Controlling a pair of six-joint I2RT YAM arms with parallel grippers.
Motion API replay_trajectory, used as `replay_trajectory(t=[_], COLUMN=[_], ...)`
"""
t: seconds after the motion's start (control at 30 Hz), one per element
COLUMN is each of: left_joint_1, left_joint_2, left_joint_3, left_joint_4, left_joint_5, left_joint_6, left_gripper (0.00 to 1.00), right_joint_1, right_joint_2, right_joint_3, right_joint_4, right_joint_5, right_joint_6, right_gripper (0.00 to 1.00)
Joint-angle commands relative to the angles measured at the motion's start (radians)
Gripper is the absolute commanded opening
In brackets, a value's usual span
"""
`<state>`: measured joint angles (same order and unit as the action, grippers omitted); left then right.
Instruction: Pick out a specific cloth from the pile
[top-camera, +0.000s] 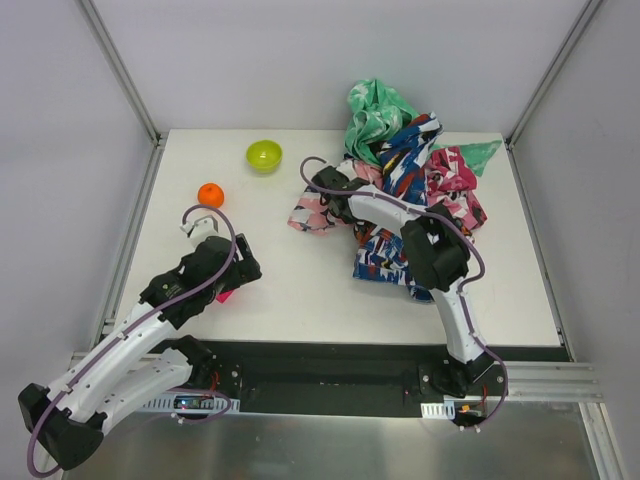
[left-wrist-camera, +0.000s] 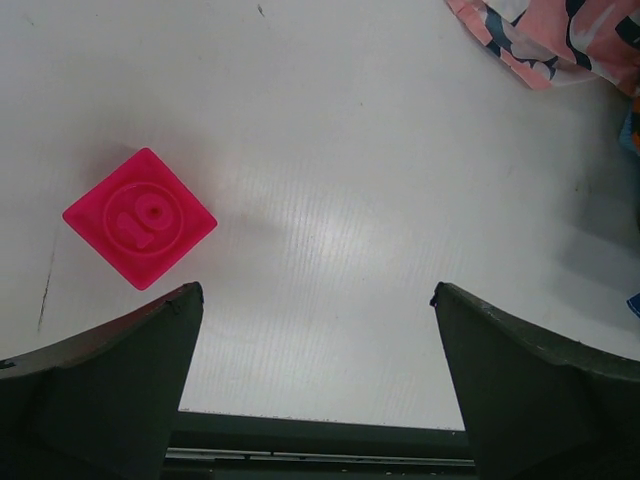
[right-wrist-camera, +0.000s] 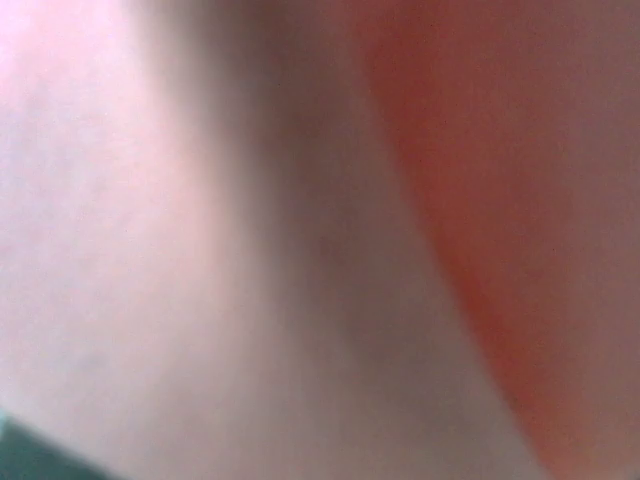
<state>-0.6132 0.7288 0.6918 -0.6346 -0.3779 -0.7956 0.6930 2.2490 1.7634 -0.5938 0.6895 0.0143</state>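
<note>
The pile (top-camera: 430, 175) of printed cloths lies at the table's back right, with a mint-green cloth (top-camera: 375, 112) on top at the rear and a pink cloth with dark shapes (top-camera: 308, 212) spread at its left edge. No plain sky-blue cloth shows; it is hidden or out of view. My right gripper (top-camera: 325, 188) is pressed into the pile's left side by the pink cloth, its fingers hidden. The right wrist view is only a pink and red fabric blur. My left gripper (left-wrist-camera: 315, 290) is open and empty over bare table at the left (top-camera: 243, 268).
A magenta cube (left-wrist-camera: 140, 217) sits just beside my left finger (left-wrist-camera: 120, 370); it peeks out under the left arm (top-camera: 224, 295). A lime-green bowl (top-camera: 264, 155) and an orange ball (top-camera: 210, 194) stand at the back left. Enclosure walls surround the table.
</note>
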Motion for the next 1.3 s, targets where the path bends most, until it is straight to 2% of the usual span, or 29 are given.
replay_trajectory(t=[0.0, 0.13, 0.27, 0.4, 0.53, 0.7, 0.83, 0.93, 1.1, 1.27], left_joint_1=[0.009, 0.009, 0.009, 0.009, 0.009, 0.007, 0.007, 0.007, 0.001, -0.017], left_joint_2=[0.006, 0.006, 0.012, 0.038, 0.099, 0.219, 0.346, 0.455, 0.659, 0.883], left_joint_3=[0.037, 0.031, 0.025, 0.041, 0.089, 0.161, 0.216, 0.259, 0.38, 0.54], left_joint_4=[-0.005, -0.005, -0.005, -0.004, 0.012, 0.052, 0.148, 0.237, 0.355, 0.418], left_joint_5=[-0.036, -0.036, -0.039, -0.035, 0.011, 0.04, 0.141, 0.255, 0.417, 0.52], left_joint_6=[0.018, 0.016, 0.015, 0.019, 0.051, 0.096, 0.156, 0.203, 0.245, 0.239], left_gripper=[0.99, 0.99, 0.99, 0.99, 0.99, 0.99, 0.99, 0.99, 0.99, 0.99], right_joint_1=[-0.001, -0.001, -0.004, -0.067, -0.217, -0.453, -0.624, -0.71, -0.77, -0.822], right_joint_2=[-0.063, -0.198, -0.322, -0.436, -0.515, -0.559, -0.493, -0.396, -0.258, -0.163], right_joint_3=[-0.038, -0.038, -0.048, -0.051, -0.073, -0.082, -0.093, -0.105, -0.127, -0.13], right_joint_4=[-0.002, 0.075, 0.127, 0.138, 0.138, 0.153, 0.181, 0.173, 0.161, 0.14], right_joint_5=[-0.086, -0.151, -0.116, -0.137, -0.249, -0.5, -0.819, -0.939, -0.943, -0.95], right_joint_6=[-0.007, -0.092, -0.163, -0.235, -0.194, -0.056, 0.166, 0.309, 0.42, 0.519], right_gripper=[0.01, 0.0, 0.0, 0.0, 0.0, 0.0, 0.0, 0.01, 0.01, 0.01])
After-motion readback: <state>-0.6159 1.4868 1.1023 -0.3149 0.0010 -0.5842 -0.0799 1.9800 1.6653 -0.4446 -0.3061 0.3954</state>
